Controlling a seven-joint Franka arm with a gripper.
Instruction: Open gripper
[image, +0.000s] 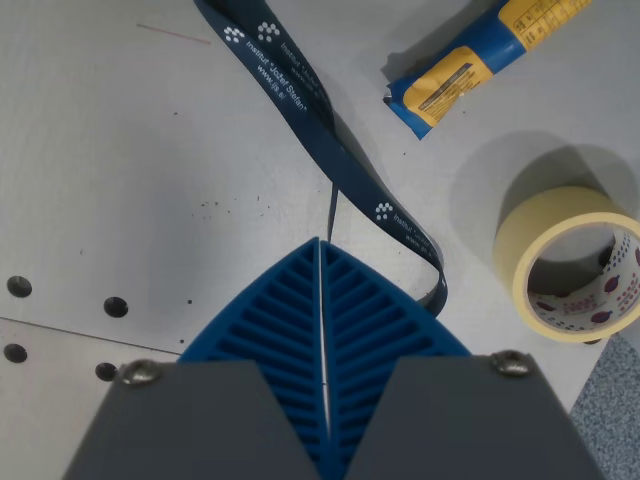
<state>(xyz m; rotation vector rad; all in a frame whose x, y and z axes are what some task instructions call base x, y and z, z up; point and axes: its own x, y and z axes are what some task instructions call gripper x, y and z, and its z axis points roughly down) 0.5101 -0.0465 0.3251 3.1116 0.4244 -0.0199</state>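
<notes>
My gripper (321, 243) has two blue ribbed fingers (270, 320) pressed together at the bottom centre of the wrist view. A dark blue lanyard (300, 100) with white print runs from the top left across the grey table, then loops back at the wrist view's right. A thin edge-on stretch of the strap runs straight down into the fingertips, so the gripper looks shut on the lanyard. The pinched part is hidden between the fingers.
A roll of cream masking tape (570, 265) lies at the wrist view's right. A blue and yellow wrapped packet (470, 70) lies at the top right. The grey table has several round holes (115, 306) at the left, and a speckled surface begins at the lower right corner.
</notes>
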